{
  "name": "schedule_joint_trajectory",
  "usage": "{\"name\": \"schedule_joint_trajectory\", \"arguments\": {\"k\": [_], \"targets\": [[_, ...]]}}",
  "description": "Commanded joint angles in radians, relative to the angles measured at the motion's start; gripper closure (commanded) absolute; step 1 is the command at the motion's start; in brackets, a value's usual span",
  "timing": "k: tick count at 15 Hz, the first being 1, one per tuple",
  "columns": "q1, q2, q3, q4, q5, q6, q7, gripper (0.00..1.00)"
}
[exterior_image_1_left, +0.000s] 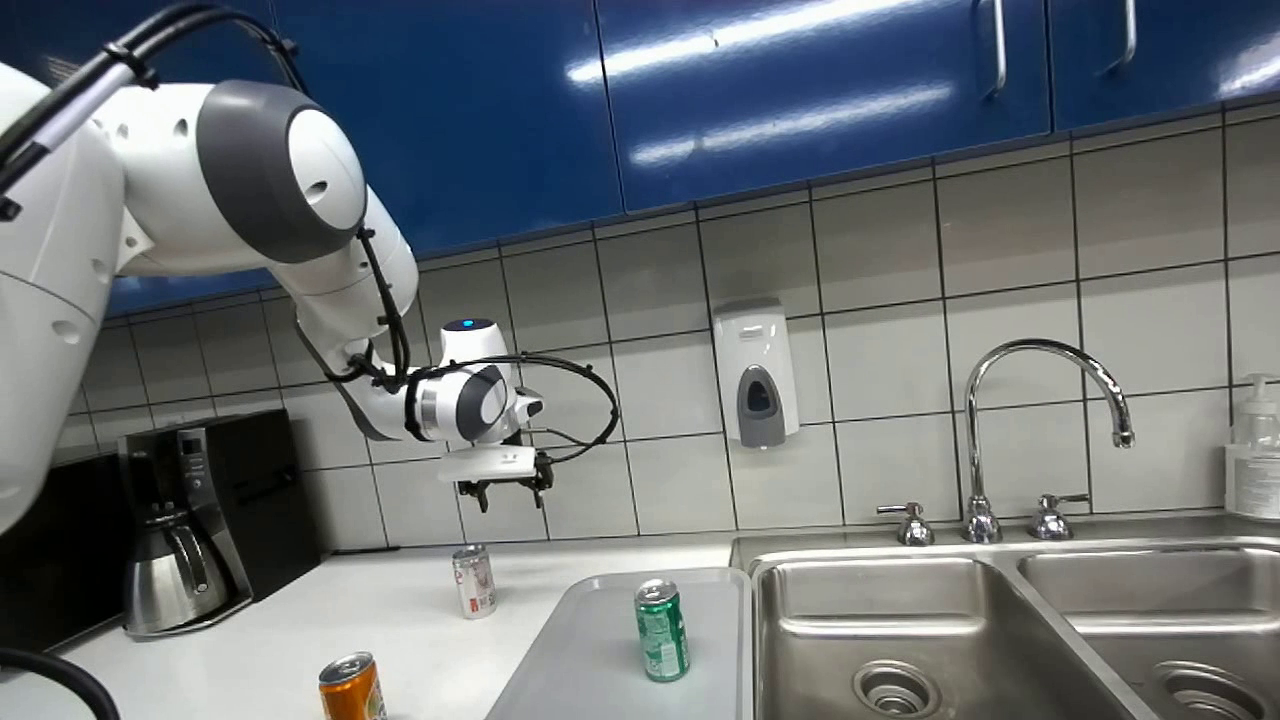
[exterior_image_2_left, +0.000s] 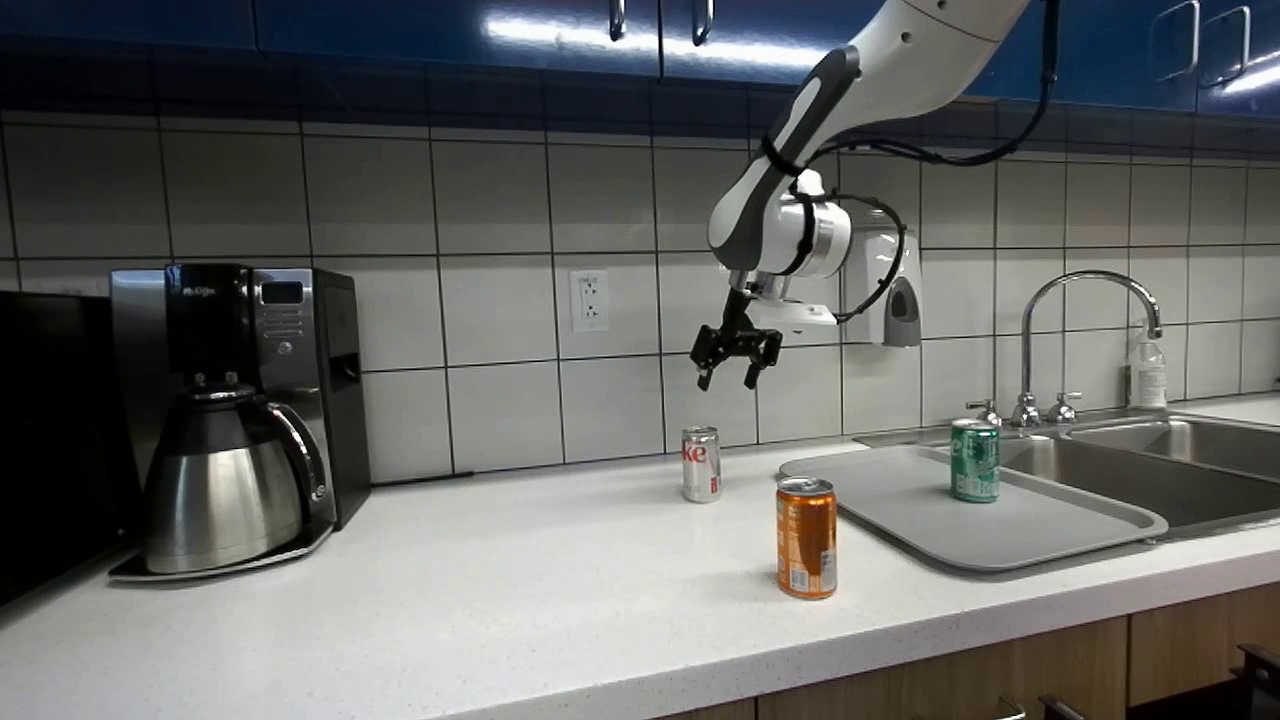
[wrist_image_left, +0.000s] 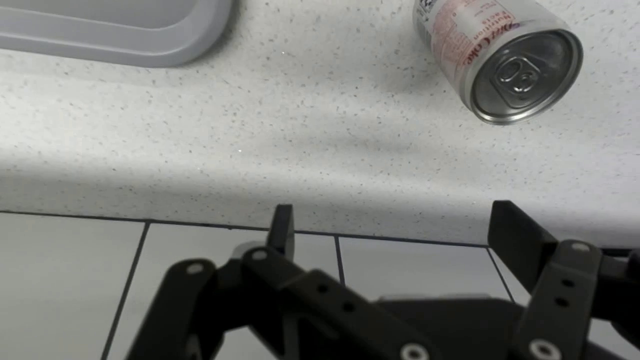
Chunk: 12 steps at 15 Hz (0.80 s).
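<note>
My gripper (exterior_image_1_left: 511, 500) is open with nothing between its fingers. It hangs above the back of the white counter, near the tiled wall, and also shows in an exterior view (exterior_image_2_left: 728, 383) and the wrist view (wrist_image_left: 393, 206). Nearest to it is a silver Diet Coke can (exterior_image_1_left: 474, 582), upright on the counter below it; this can also shows in an exterior view (exterior_image_2_left: 701, 465) and the wrist view (wrist_image_left: 465, 40). A green can (exterior_image_2_left: 975, 462) stands upright on a grey tray (exterior_image_2_left: 900, 515). An orange can (exterior_image_2_left: 806, 540) stands upright on the counter, nearer the front edge.
A coffee maker with a steel carafe (exterior_image_2_left: 225, 480) stands at the left of the counter. A double steel sink (exterior_image_1_left: 870, 620) with a curved faucet (exterior_image_1_left: 1040, 345) lies right of the tray. A soap dispenser (exterior_image_1_left: 757, 375) hangs on the wall. Blue cabinets (exterior_image_1_left: 480, 120) hang above.
</note>
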Motion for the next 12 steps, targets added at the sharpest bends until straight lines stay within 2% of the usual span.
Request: {"name": "schedule_joint_trajectory", "arguments": {"k": [1, 12], "targets": [[-0.025, 0.031, 0.052, 0.048, 0.017, -0.027, -0.088, 0.0], [-0.036, 0.084, 0.111, 0.063, 0.004, -0.039, -0.229, 0.0]]}}
